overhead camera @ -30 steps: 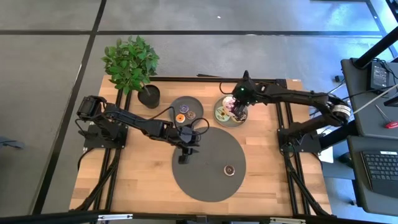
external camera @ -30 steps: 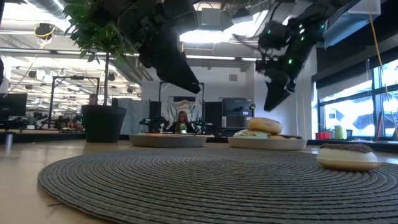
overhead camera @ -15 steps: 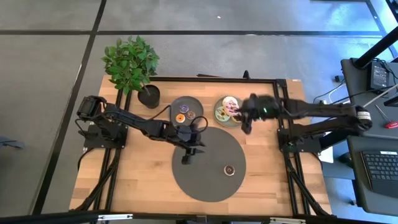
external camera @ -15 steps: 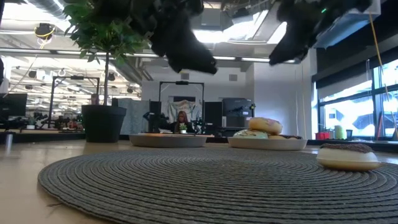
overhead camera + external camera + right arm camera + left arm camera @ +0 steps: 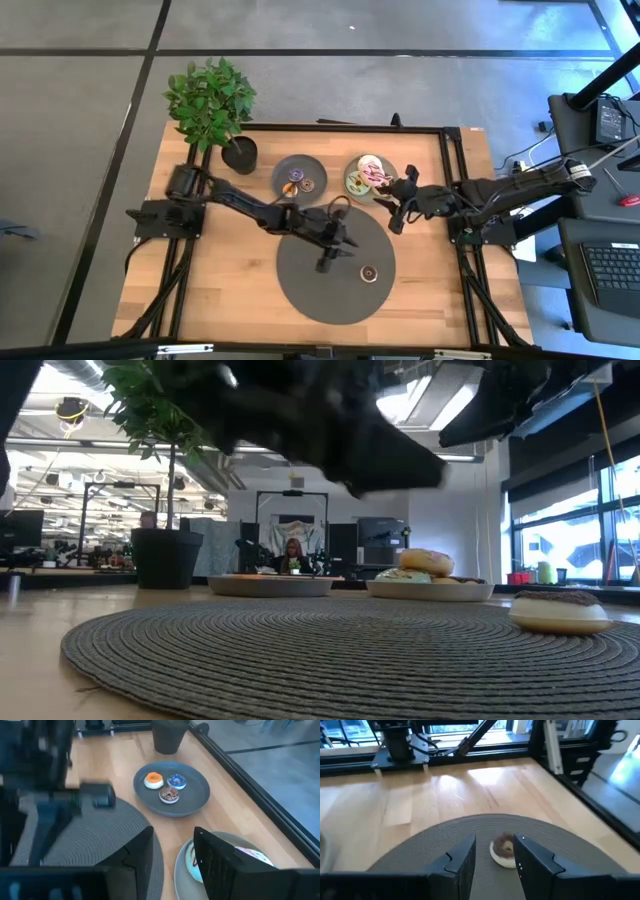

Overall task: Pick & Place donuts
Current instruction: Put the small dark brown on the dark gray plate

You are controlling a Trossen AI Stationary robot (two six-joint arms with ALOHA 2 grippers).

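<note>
On the large dark round mat [image 5: 320, 290], a single chocolate-iced donut [image 5: 368, 272] lies alone toward the mat's right side; the low view shows it [image 5: 558, 610] sitting flat on the woven surface. The left gripper [image 5: 325, 262] hovers over the mat just beside this donut, and in the left wrist view its two dark fingers [image 5: 462, 862] stand apart with the donut [image 5: 503, 851] visible between and beyond them, nothing held.

Farther back, two small grey plates sit side by side at the mat's far edge. The left plate [image 5: 283, 168] carries three donuts: an orange one [image 5: 153, 780], a blue one [image 5: 176, 781] and a brown sprinkled one [image 5: 169, 794]. The right plate [image 5: 351, 186] holds a heap of pale donuts, a pink-iced one [image 5: 376, 176] among them; how many lie there cannot be counted, as they overlap. The right gripper [image 5: 397, 215] hangs just beside this plate's right rim, fingers [image 5: 142, 852] spread and empty.

At the table's far left corner stands one potted plant [image 5: 212, 105] in a dark pot. The wooden table [image 5: 220, 290] is framed by black rails. In the low view, the arms' dark bulk blocks much of the room behind.
</note>
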